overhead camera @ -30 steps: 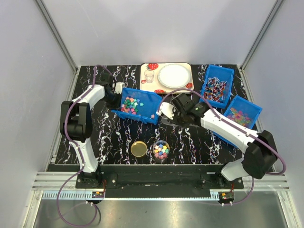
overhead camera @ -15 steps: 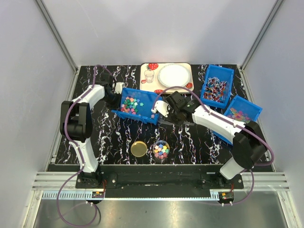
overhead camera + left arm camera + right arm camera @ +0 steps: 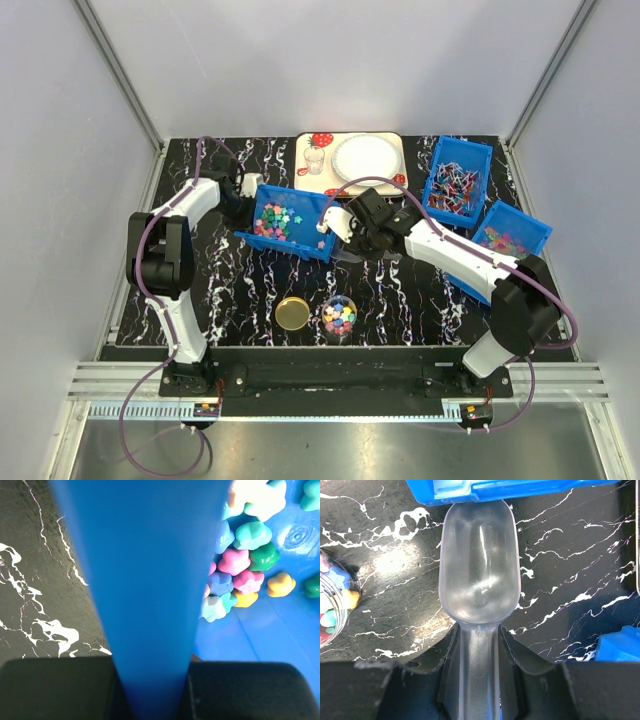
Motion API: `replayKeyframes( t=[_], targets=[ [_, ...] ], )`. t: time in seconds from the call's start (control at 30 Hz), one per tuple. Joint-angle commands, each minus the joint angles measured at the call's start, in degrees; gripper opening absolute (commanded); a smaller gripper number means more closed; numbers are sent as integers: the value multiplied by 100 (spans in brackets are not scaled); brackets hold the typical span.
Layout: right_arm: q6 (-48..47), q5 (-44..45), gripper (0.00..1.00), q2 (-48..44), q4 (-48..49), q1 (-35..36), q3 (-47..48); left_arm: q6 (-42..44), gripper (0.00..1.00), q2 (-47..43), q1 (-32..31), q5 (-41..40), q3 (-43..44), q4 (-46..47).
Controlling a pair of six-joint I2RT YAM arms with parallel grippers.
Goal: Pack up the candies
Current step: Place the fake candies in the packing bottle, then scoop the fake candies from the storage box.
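The candies (image 3: 235, 562) are lying loose in the blue bin (image 3: 145, 580); light, hard and probably prone to rolling, they are better scooped than pinched. The left gripper (image 3: 245, 187) is clamping the bin's wall, and the right gripper (image 3: 347, 226) is gripping an empty scoop (image 3: 479, 580) by its handle.

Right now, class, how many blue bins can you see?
3: the centre-left bin holding the candies; the back-right bin; the right-edge bin, partly behind the right arm.
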Motion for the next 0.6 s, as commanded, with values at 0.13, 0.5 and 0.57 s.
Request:
replayKeyframes(
  t=[0.13,0.5,0.57],
  targets=[
    [-117,514,0,-437,139,14,151,53,0,152,-4,300,22,346],
    [-522,788,0,-1071,-678,-39,387,70,0,187,-4,379,31,302],
    [-531,673,0,-1001,-809,-30,597,61,0,187,-5,379,40,294]
  ],
)
